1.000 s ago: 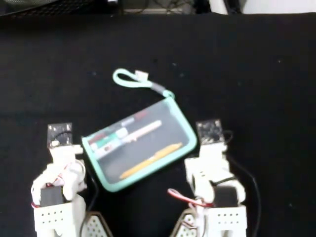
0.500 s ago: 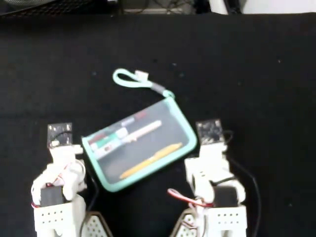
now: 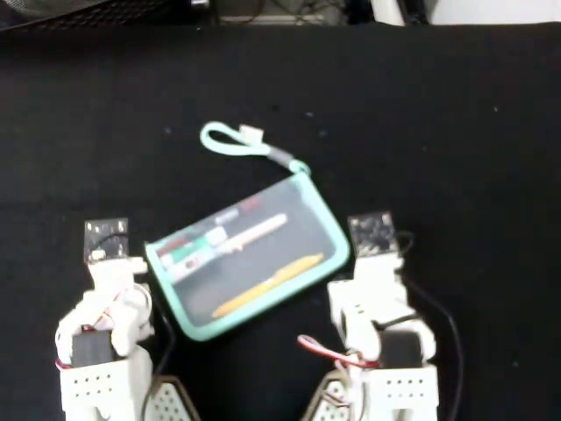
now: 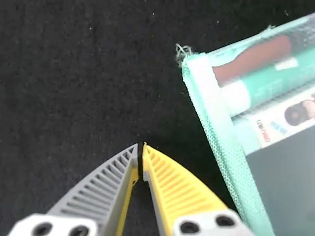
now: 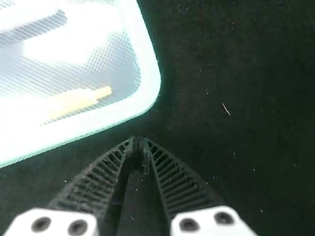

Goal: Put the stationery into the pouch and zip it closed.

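Pouch (image 3: 248,266) laid filled on table (image 3: 456,132)

Fingers of the left gripper (image 4: 141,150) are seen pressed together with nothing held, just beside the pouch's left corner. The mesh pouch is laid tilted between the arms; pens (image 3: 254,230) and a yellow pencil (image 3: 268,285) are seen inside, and a strap (image 3: 250,151) is stretched from its far corner. The right gripper (image 5: 139,143) is likewise closed and empty, near the right corner.

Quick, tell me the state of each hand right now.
Left hand: closed, holding nothing, beside a corner of the pouch.
Right hand: closed, holding nothing, just off the pouch's edge.
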